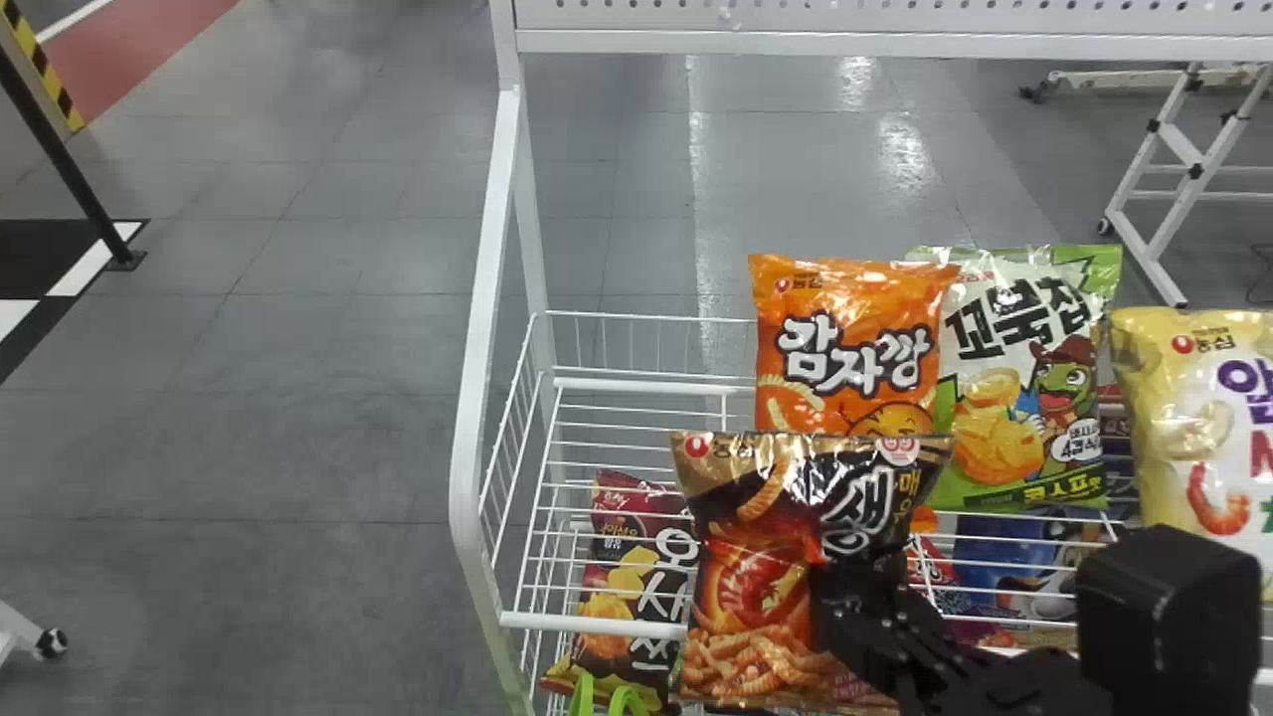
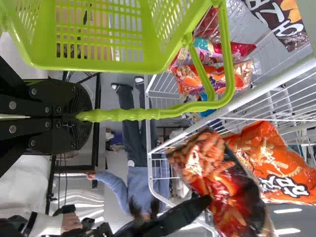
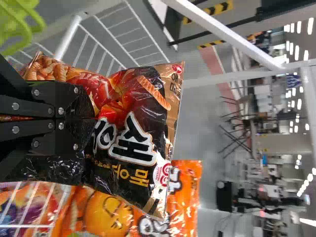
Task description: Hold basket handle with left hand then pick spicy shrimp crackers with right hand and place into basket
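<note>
My right gripper is clamped on the black and red spicy shrimp crackers bag, held upright in front of the shelf rack in the head view. In the right wrist view the right gripper pinches the crackers bag by its face. My left gripper is closed on the green basket's handle in the left wrist view, with the green basket beside it. The same bag hangs apart from the basket. Green handle ends show at the head view's bottom edge.
A white wire rack holds an orange bag, a green bag and a yellow bag on its upper level. A dark red snack bag lies lower, behind the wires. The rack's white post rises at its left.
</note>
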### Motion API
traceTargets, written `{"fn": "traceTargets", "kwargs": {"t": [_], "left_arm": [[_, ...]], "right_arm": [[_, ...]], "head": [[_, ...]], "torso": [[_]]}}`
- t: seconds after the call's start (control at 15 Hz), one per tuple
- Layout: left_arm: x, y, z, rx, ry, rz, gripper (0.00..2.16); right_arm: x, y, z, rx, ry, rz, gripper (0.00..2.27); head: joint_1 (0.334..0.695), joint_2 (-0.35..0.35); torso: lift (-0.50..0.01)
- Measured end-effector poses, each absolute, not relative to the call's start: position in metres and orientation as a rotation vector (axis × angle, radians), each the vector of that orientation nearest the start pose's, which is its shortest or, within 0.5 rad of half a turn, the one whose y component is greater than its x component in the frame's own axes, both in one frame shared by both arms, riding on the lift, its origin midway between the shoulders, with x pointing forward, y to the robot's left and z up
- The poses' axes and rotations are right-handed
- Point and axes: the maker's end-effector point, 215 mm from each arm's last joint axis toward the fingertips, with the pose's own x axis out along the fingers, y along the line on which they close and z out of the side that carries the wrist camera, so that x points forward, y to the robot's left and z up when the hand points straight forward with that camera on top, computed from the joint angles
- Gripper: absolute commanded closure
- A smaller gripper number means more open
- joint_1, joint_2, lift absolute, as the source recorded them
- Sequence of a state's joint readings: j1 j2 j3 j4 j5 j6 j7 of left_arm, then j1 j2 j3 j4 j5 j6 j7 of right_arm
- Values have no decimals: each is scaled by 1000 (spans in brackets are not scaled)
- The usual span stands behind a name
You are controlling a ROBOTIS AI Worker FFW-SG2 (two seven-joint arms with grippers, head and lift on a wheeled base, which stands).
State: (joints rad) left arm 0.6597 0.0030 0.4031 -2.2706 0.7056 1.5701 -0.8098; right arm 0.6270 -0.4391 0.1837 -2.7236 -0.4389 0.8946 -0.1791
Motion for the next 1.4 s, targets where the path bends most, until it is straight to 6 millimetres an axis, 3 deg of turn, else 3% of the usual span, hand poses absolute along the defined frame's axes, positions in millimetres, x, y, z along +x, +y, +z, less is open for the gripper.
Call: {"fn": "traceTargets", "kwargs": {"t": [0.13,0.47,0.67,1.07,1.4], "left_arm": [[171,100,-423,-1091,1089,-774,1895],[170,98,-422,-1083,1092,-777,1895],[168,95,-422,-1077,1099,-782,1895],[164,87,-423,-1064,1112,-795,1895],[162,81,-425,-1051,1127,-800,1895]], "right_arm": [[302,-99,-332,-48,579,467,1865],[224,-115,-390,-156,902,520,1865],[193,-120,-412,-158,1034,540,1865],[183,-109,-447,-114,1129,556,1865],[186,-63,-459,-67,1137,629,1865]], "head": [[695,6],[695,-54],[695,-89],[695,-96],[695,53]], "torso": [[-37],[-37],[-37],[-37],[-37]]}}
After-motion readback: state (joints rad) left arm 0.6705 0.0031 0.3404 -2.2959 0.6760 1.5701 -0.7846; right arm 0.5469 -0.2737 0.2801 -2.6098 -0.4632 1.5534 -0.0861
